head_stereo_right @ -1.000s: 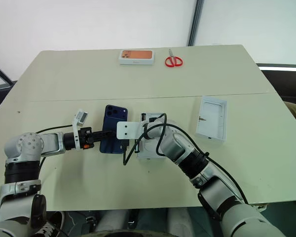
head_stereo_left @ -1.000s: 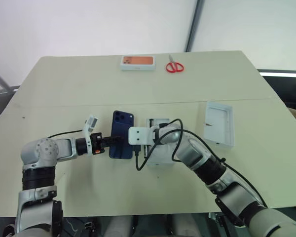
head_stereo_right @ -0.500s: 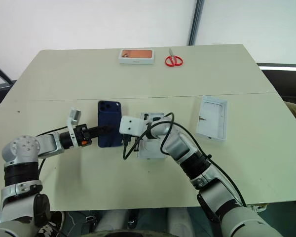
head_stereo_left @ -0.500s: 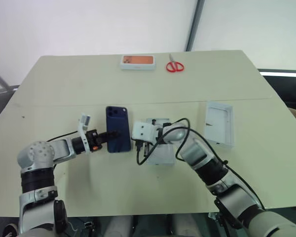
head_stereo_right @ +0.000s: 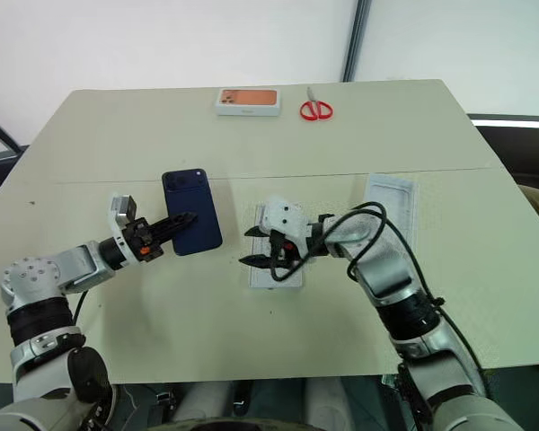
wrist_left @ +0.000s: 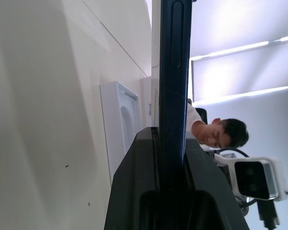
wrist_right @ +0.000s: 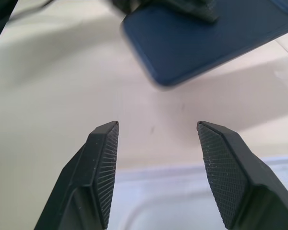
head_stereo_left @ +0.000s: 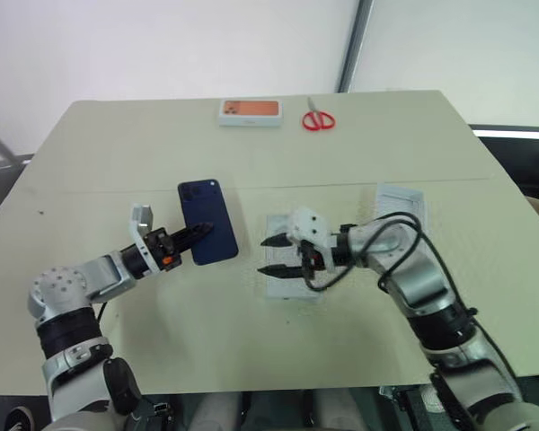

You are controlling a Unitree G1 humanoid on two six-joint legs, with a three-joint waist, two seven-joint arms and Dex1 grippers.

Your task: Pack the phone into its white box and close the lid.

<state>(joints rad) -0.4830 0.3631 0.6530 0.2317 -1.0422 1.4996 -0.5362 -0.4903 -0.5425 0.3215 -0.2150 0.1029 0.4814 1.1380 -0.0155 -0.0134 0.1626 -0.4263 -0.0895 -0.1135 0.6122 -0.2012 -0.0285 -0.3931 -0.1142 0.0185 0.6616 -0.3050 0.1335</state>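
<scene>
Phone (head_stereo_left: 207, 233) sits at left of centre, clear of tabletop, pinched by one long edge in left gripper (head_stereo_left: 200, 232); its glossy back faces up, camera bump at far end, body tilted w/ near end swung rightward. Left wrist view confirms fingers clamped flat on both faces of phone, edge-on.

Centre: white box (head_stereo_left: 291, 285) lies on table (head_stereo_left: 117, 144), partly hidden under right gripper (head_stereo_left: 274, 255). Right gripper fingers spread wide, holding nothing, tips aimed leftward toward phone, hovering over box's left part; right wrist view shows open gap w/ tray rim below and phone's corner beyond.

Right: lid (head_stereo_left: 401, 205) rests inner side up, well apart from box, mostly behind right forearm. Far edge of table: orange-topped box (head_stereo_left: 250, 111) and red scissors (head_stereo_left: 318, 119), not involved.

Judgement: step in hand is carrying phone over to tray. To do it well: square phone's long axis w/ box before lowering, keep it level, get right gripper out of tray's footprint first, set one end in, then release. Risk: side pinch is narrow, phone could pivot or catch on rim
</scene>
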